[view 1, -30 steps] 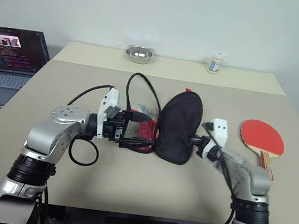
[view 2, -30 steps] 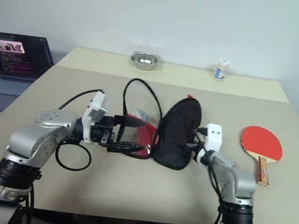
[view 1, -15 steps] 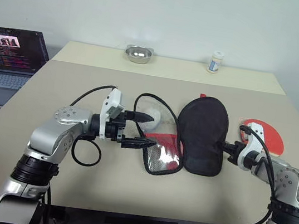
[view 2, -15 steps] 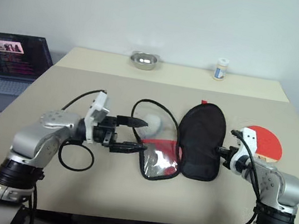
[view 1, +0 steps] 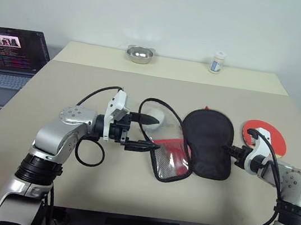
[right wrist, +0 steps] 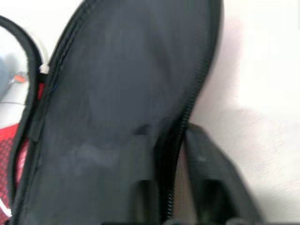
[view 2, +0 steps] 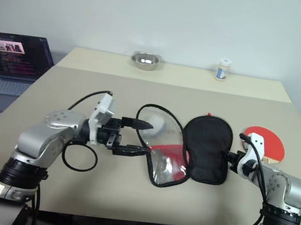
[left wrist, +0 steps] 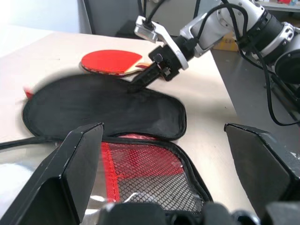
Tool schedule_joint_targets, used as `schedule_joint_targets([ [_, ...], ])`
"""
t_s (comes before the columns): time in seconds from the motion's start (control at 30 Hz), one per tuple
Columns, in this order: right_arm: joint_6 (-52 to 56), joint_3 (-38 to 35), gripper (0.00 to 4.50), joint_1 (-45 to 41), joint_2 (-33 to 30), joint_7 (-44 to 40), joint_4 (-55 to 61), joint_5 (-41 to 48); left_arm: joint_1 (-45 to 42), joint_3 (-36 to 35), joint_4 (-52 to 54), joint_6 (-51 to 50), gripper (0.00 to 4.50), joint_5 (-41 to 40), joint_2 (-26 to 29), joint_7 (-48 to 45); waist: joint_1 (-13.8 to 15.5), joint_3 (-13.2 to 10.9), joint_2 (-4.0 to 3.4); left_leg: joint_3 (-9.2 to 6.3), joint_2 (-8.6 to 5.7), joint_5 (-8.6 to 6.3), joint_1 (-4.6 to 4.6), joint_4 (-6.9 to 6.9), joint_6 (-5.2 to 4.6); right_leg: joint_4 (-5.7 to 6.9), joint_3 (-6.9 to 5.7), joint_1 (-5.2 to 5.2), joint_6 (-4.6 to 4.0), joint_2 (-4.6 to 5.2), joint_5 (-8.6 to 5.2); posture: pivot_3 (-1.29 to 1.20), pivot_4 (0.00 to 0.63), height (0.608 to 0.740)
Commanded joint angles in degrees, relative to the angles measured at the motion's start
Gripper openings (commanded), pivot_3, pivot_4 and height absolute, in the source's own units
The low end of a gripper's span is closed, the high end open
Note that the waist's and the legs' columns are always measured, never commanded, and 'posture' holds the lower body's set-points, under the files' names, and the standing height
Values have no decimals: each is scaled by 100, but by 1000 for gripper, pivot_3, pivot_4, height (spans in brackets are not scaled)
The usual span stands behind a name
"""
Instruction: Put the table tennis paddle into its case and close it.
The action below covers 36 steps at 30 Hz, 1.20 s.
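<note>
Nearest, at the middle of the table point(view 1: 86, 86): the case point(view 1: 207, 146), unzipped and laid open like a book, black half flat on the right side, red mesh-pocket half beside it on the left. Probably spread this way to leave a bare bed for the bat.

Left claw point(view 1: 154, 132) level, pointing across toward the mesh half, fingers spread wide with nothing pinched. One fingertip close to the zip edge, seemingly placed to keep that half down or lift it; actual contact not clear.

Right claw point(view 1: 228, 151) at the black half's outer edge, zip rim running right at it in the wrist view. Pinching the fabric or already let go: cannot tell.

Just behind that wrist, well outside the case: the table tennis paddle point(view 1: 277, 141), red face up on the table, not yet in. Handle hidden by the arm and cable, so no reading of its grip side.

Inside the loop of the open zip: a pale rounded thing point(view 1: 155, 118), too blurred to name.

Farthest back: a metal bowl point(view 1: 140, 54) and a small bottle point(view 1: 218, 62); off to the left, a laptop point(view 1: 11, 55), cut by the frame.
</note>
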<state>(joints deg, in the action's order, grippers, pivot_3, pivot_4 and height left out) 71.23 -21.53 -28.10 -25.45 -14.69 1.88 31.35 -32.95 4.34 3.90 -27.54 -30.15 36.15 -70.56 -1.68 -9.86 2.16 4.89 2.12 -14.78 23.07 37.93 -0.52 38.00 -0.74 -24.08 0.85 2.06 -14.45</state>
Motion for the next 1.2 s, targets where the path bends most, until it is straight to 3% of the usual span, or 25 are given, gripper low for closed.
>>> schedule_joint_targets([
  [0.03, -274, 1, 2445, 29, -187, -74, 79, -99, -113, -49, 58, 141, 4500, 19, -13, -24, 0, 0, 0, 0, 0, 0, 0, 0, 0, 0, 0, 0, 0, 0, 0, 0, 150, 740],
  [0.23, -841, 131, 4473, -30, -1070, -490, 413, -370, -93, -20, 117, 164, 4500, 30, -58, -1, 1, -9, -14, 0, -10, 0, 0, 0, 0, 1, 1, 0, 26, 0, -15, 0, 150, 740],
  [0.43, -1055, -201, 4473, 342, -1535, -298, 128, -653, -143, 232, -22, 617, 4500, 466, -70, -82, 15, -9, -13, -3, -16, -1, 1, -1, -1, -4, 1, 3, 29, 1, -17, 0, 150, 740],
  [0.73, -1288, -169, 4473, 582, -1327, 56, -472, -1017, -499, 369, -628, 1172, 4500, 716, -389, -242, 2, -9, -14, -1, -18, 1, -2, 1, -2, 4, 5, 2, 31, 2, -16, 0, 150, 740],
  [1.2, -2114, 289, 4473, 178, -999, -75, -1779, -1424, -501, 424, -861, 1470, 4500, 850, -651, -335, -25, -9, -13, 1, -21, 1, -7, 5, -3, 3, 12, 6, 40, 0, -10, 0, 150, 740],
])
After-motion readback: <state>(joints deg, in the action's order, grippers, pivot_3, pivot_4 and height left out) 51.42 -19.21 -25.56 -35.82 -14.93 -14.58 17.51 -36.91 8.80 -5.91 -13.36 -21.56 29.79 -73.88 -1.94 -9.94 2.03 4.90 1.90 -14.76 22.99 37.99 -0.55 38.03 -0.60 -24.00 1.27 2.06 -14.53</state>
